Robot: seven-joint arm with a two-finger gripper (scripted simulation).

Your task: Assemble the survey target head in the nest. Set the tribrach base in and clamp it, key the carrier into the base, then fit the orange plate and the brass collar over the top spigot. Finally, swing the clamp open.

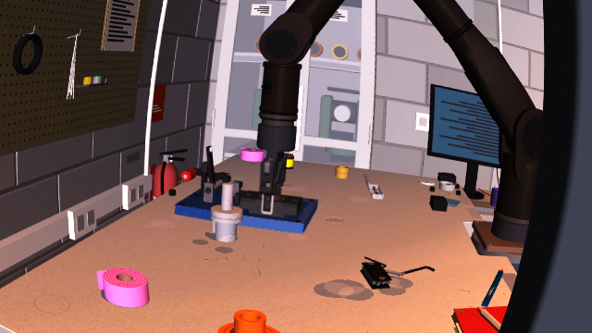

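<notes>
The black tribrach base (270,203) sits in the blue nest (247,210) at the middle of the bench. My gripper (268,203) reaches straight down onto it, and its fingers grip the base. The clamp (209,178) stands at the nest's left end with its arm upright. The grey carrier (226,219) stands upright on the bench just in front of the nest's left part. The orange plate (249,322) lies at the near edge of the bench. The brass collar (342,171) stands far back on the bench.
The carrier stands close to my arm's left. A pink tape roll (125,286) lies near left, and a black tool (377,273) with a hex key near right. A monitor (465,127) and small boxes fill the right side. A fire extinguisher (165,178) stands by the left wall.
</notes>
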